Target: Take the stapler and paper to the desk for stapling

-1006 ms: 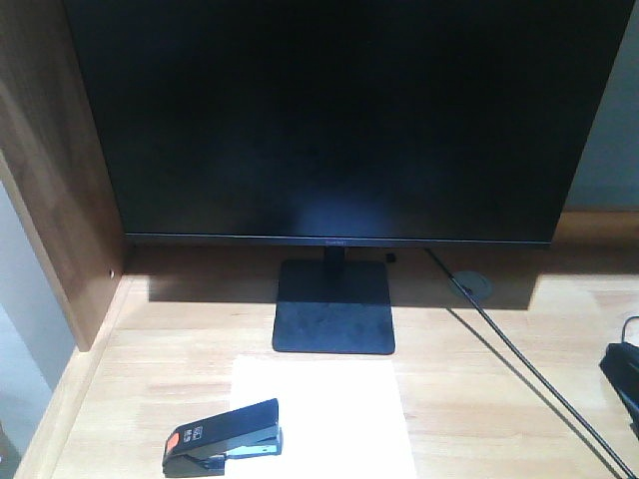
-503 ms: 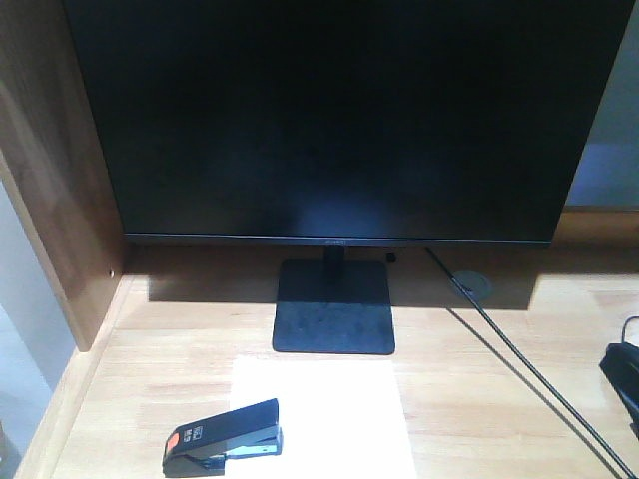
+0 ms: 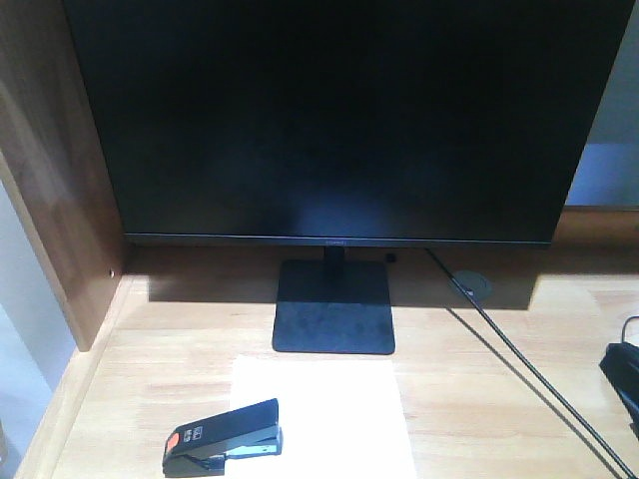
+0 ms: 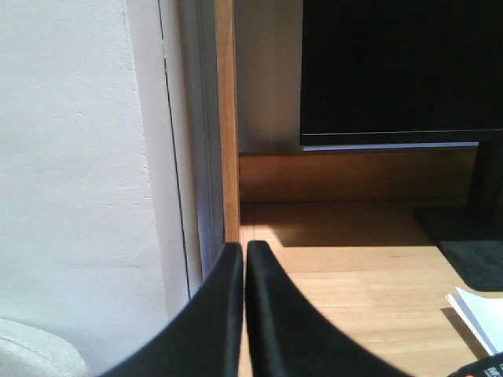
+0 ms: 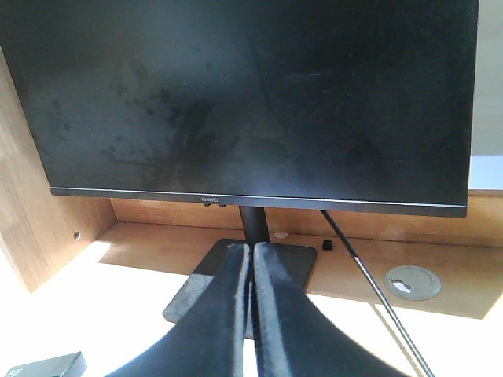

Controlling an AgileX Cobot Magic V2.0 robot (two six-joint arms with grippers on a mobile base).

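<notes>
Both sets of my jaws are sitting closed and empty. The stapler (image 3: 223, 435) is lying across the paper's (image 3: 329, 419) near-left edge on the surface (image 3: 499, 399), near the monitor stand (image 3: 333, 307), seemingly positioned for stapling.

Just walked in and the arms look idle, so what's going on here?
Nothing is being handled right now. The stapler sits on the left edge of the paper, which lies flat on the desk in front of the monitor stand. The left tool and the right tool are both shut and empty, held above the desk, away from both items.
</notes>
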